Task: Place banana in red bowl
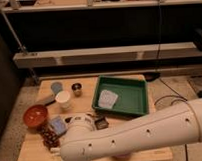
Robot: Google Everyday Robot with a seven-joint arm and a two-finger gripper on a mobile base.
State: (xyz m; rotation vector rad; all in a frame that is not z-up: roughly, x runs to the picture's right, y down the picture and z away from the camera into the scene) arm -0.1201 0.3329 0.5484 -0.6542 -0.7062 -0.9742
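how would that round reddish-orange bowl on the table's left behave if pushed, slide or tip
The round reddish-orange bowl looks wide and low, so it would probably slide rather than tip. Its glossy inside suggests a stiff, slippery shell. It sits near the wooden table's left edge, so a leftward push might drop it. The gripper is outside the picture.

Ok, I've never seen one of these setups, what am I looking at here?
One camera looks down from above onto a wooden table. The thick white tube across the foreground is the robot's single arm; its pincer is outside the picture. On the table: a round reddish-orange bowl, a small white cup, a dark grape cluster and a green rectangular tray. I see no banana, and nothing visibly held.
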